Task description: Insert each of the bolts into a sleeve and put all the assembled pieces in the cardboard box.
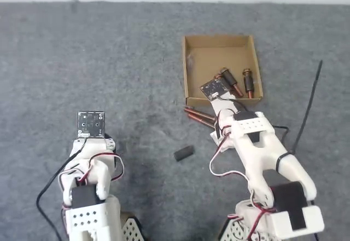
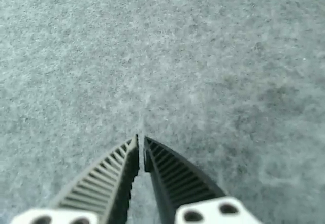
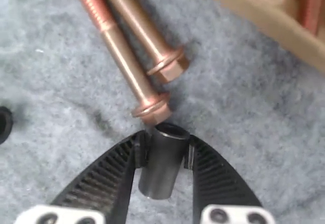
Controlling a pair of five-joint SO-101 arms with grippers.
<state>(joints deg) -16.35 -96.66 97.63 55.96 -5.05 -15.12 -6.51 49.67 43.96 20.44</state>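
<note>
The grey carpeted surface (image 1: 109,55) carries a cardboard box (image 1: 213,52) toward its far edge, right of the middle. The right arm (image 1: 262,153) stretches from the near edge up to the box's near wall. Its gripper (image 3: 166,144) is clamped on a dark sleeve (image 3: 161,169), whose open end sits just beside the head of one of the bolts. The left arm (image 1: 90,175) stands at the near edge, left of the middle. The left gripper (image 2: 140,144) has its fingers drawn almost together with nothing between them, over bare carpet. Two copper bolts (image 1: 198,115) lie side by side on the surface, just outside the box's near wall. Three assembled pieces (image 1: 249,81) rest inside the box, toward its near right corner. A loose sleeve (image 1: 184,153) lies near the middle of the surface.
</note>
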